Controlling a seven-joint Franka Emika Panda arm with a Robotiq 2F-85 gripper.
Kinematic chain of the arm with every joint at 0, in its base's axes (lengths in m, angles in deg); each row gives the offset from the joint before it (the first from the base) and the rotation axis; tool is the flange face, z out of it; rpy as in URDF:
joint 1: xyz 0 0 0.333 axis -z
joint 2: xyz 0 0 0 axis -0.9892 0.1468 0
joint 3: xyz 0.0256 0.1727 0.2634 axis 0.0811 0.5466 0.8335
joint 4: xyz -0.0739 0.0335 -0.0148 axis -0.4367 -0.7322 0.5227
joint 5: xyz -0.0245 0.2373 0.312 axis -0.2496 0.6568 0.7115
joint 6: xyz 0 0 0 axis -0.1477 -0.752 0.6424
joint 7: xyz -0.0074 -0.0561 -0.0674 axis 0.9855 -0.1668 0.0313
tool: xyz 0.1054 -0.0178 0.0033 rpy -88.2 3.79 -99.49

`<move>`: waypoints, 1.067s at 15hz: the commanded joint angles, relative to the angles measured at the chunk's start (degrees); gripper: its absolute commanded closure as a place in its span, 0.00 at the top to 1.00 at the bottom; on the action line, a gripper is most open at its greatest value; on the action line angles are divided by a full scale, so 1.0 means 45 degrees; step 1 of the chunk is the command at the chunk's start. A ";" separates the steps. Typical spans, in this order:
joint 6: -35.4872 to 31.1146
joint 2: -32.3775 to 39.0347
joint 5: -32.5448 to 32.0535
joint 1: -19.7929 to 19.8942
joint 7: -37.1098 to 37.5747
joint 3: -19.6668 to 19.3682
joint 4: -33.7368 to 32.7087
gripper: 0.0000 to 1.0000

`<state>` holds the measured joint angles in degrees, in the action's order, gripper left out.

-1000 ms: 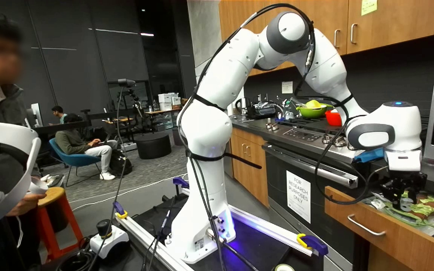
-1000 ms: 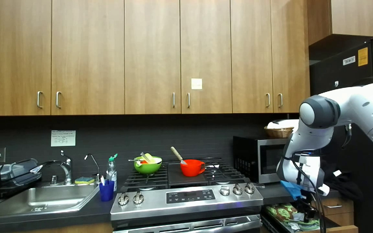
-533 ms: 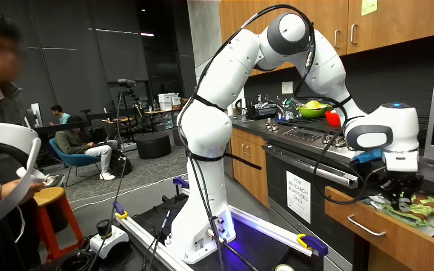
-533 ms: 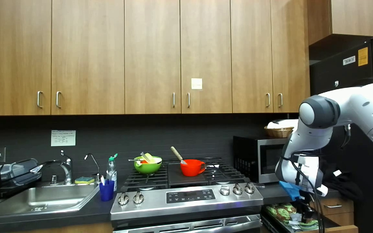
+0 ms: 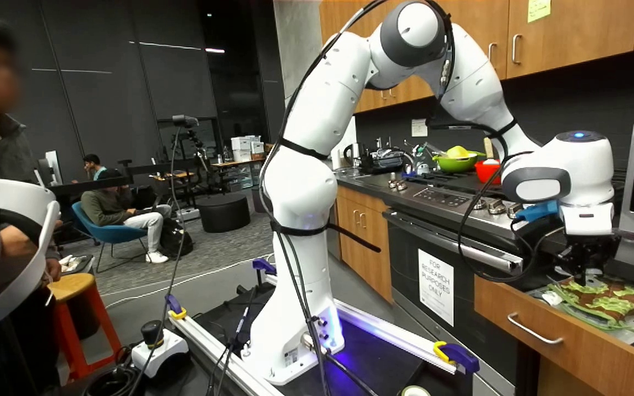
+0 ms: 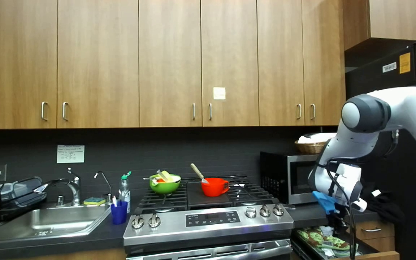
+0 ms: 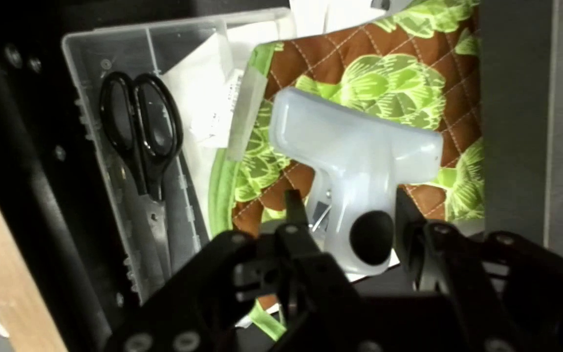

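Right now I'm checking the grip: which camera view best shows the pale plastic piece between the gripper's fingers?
The wrist view: the pale plastic piece shows up close and nearly whole, with a finger of the gripper on either side. In both exterior views, it is at most a small pale patch, its shape unclear.

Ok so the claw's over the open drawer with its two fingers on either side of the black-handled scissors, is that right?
Not quite: the claw is over the open drawer, but its two fingers are on either side of the white plastic thing. The wrist view shows this, with the black-handled scissors lying apart.
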<state>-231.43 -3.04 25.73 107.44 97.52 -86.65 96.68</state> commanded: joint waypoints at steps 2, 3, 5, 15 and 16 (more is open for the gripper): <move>-0.0161 -0.2380 0.1488 0.0439 -0.1817 0.0551 0.1643 0.19; -0.0139 -0.2693 0.1731 0.0408 -0.2096 0.0536 0.1861 0.19; -0.0094 -0.3278 0.2085 0.0395 -0.2492 0.0554 0.2312 0.19; -0.0292 -0.4117 0.3520 -0.0838 -0.2687 0.0227 0.1981 0.19; -0.0365 -0.4089 0.3536 -0.0995 -0.2638 0.0192 0.1859 0.19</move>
<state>-232.14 -20.64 39.71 105.51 85.84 -84.52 106.02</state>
